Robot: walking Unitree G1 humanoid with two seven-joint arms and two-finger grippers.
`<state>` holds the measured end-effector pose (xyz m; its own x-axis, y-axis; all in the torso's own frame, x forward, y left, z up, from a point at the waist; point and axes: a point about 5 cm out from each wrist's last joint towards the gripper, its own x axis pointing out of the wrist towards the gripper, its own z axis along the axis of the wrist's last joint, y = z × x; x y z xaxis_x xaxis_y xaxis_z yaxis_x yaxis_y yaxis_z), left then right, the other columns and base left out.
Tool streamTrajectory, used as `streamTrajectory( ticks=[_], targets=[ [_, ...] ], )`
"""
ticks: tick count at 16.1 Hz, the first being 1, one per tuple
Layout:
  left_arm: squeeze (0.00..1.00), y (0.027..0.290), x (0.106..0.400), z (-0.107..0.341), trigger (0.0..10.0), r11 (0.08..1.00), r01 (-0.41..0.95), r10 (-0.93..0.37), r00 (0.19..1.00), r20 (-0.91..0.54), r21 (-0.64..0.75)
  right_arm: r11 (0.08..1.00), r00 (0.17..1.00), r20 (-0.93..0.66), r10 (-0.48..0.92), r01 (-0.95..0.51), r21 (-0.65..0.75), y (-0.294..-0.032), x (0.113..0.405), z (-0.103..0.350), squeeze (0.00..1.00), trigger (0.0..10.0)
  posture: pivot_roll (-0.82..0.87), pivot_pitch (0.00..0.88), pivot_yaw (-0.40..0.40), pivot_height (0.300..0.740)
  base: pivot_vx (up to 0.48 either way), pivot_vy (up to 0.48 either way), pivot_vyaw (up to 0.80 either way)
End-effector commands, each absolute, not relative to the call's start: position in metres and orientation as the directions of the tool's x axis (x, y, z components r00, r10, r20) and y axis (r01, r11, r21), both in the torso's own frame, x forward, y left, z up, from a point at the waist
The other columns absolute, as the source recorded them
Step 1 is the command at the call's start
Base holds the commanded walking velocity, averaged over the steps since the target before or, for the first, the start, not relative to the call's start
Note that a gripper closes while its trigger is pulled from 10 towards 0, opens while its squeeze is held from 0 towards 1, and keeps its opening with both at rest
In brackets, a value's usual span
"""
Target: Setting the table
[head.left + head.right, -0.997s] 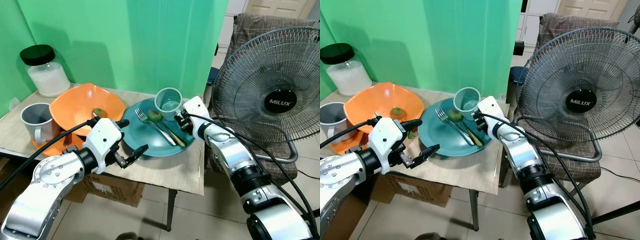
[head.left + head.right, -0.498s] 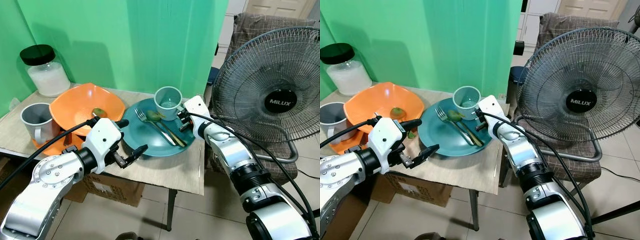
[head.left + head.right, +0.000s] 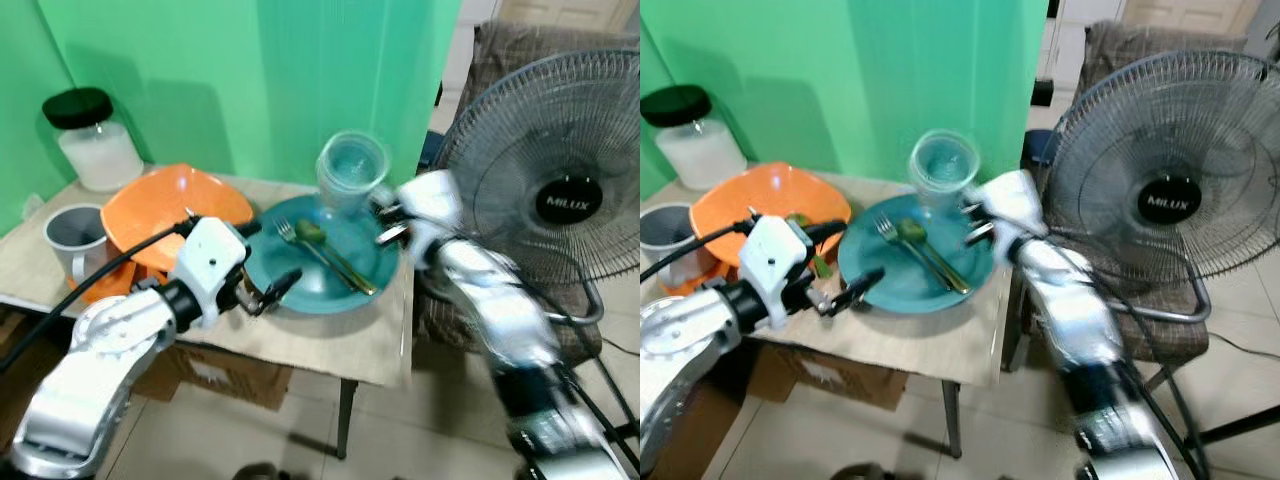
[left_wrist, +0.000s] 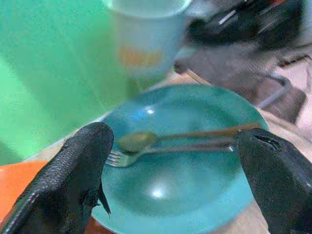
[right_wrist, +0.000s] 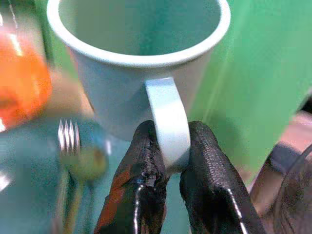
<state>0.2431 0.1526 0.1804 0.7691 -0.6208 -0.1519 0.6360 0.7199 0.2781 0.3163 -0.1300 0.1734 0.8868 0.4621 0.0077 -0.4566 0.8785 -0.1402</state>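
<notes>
A pale blue mug [image 3: 351,170] hangs in the air above the far edge of the teal plate [image 3: 280,270]. My right gripper [image 5: 168,156] is shut on the mug's handle [image 5: 168,122]. A fork [image 3: 288,233] and a spoon [image 3: 310,233] lie across the plate. My left gripper [image 3: 268,290] is open at the plate's near left rim, its two black fingers [image 4: 78,170] on either side of the plate in the left wrist view. The head views are blurred.
An orange bowl [image 3: 170,205] holding a small green thing, a grey metal cup [image 3: 68,235] and a black-lidded jar [image 3: 90,140] stand on the table's left. A large standing fan [image 3: 560,190] and a chair crowd the right side. A green backdrop hangs behind.
My right gripper has lifted the mug off the plate's far edge and carried it up. The camera has shifted slightly. My left gripper stays by the plate.
</notes>
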Motion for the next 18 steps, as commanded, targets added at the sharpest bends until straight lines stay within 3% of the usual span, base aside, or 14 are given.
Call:
streamTrajectory(
  ticks=[1,2,3,4,7,9,14,18],
  targets=[
    [0.00,0.150,0.245,0.179,10.0,0.749,0.598,-0.584,0.799,-0.142,0.286,0.886,0.880,0.118,0.460,-0.448,-0.119,-0.141,0.302,0.198,0.00,0.0,0.14,0.000,0.053,0.740,0.000,0.000,0.00],
    [0.00,0.149,0.246,0.178,10.0,0.769,0.575,-0.563,0.816,-0.128,0.279,0.887,0.877,0.134,0.460,-0.447,-0.117,-0.144,0.294,0.202,0.00,0.0,0.14,0.000,0.060,0.740,0.000,0.000,0.00],
    [0.00,0.149,0.251,0.177,10.0,0.820,0.503,-0.498,0.862,-0.093,0.272,0.883,0.870,0.158,0.468,-0.453,-0.121,-0.146,0.284,0.205,0.00,3.3,0.13,0.000,0.064,0.740,0.000,0.000,0.00],
    [0.00,0.150,0.259,0.177,10.0,0.905,0.358,-0.368,0.930,0.003,0.230,0.889,0.878,0.146,0.457,-0.444,-0.113,-0.149,0.268,0.205,0.00,10.0,0.11,0.000,0.060,0.740,0.000,0.000,0.00],
    [0.00,0.149,0.258,0.182,10.0,0.945,0.272,-0.288,0.955,0.071,0.179,0.914,0.910,0.106,0.401,-0.391,-0.104,-0.154,0.253,0.198,0.00,10.0,0.11,0.000,0.020,0.740,0.000,0.000,0.00],
    [0.00,0.151,0.253,0.182,10.0,0.951,0.234,-0.252,0.965,0.070,0.202,0.931,0.929,0.093,0.359,-0.348,-0.112,-0.158,0.245,0.192,0.00,10.0,0.12,0.000,0.015,0.740,0.000,0.000,-0.75],
    [0.00,0.143,0.252,0.178,10.0,0.904,0.341,-0.362,0.932,0.034,0.259,0.971,0.969,0.064,0.238,-0.236,-0.037,-0.162,0.248,0.191,0.00,10.0,0.10,0.000,0.016,0.740,0.000,0.000,-0.78],
    [0.00,0.134,0.257,0.178,10.0,0.915,0.331,-0.350,0.936,0.046,0.233,0.980,0.978,0.062,0.197,-0.193,-0.054,-0.164,0.246,0.189,0.00,10.0,0.09,0.000,0.033,0.740,0.000,0.000,-0.78]
  ],
)
